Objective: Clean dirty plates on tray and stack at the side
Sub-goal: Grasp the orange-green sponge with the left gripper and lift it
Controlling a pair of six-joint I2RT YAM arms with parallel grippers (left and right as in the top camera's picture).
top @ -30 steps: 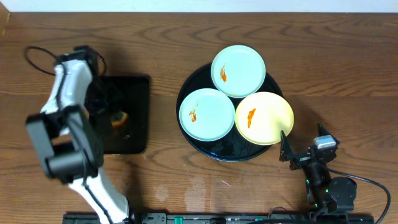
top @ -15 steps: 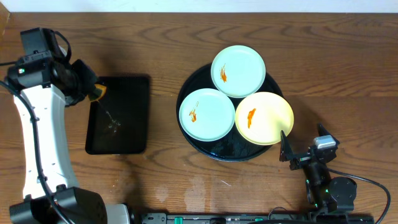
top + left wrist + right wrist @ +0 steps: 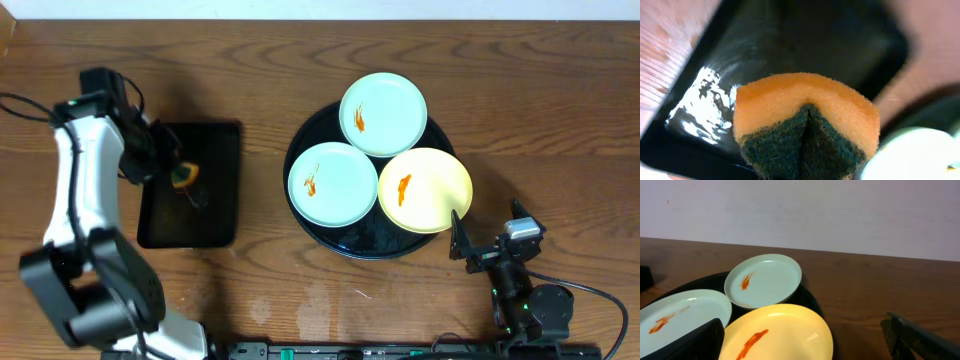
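Three plates lie on the round black tray (image 3: 300, 150): a mint-blue plate (image 3: 383, 113) at the back, a mint-blue plate (image 3: 332, 183) at the left, a yellow plate (image 3: 425, 190) at the right. Each has an orange smear. My left gripper (image 3: 182, 178) is over the rectangular black tray (image 3: 215, 225) and is shut on an orange and green sponge (image 3: 805, 122). My right gripper (image 3: 485, 240) is open and empty, just right of the round tray; in its view the yellow plate (image 3: 782, 332) lies between its fingers.
The rectangular black tray's bottom looks wet (image 3: 705, 97). Bare wooden table (image 3: 270, 70) lies around both trays. The right arm's base (image 3: 535, 310) sits at the front right edge.
My left arm has swung from the tray's left rim inward over the rectangular tray, carrying the sponge. The right arm and the plates have not moved.
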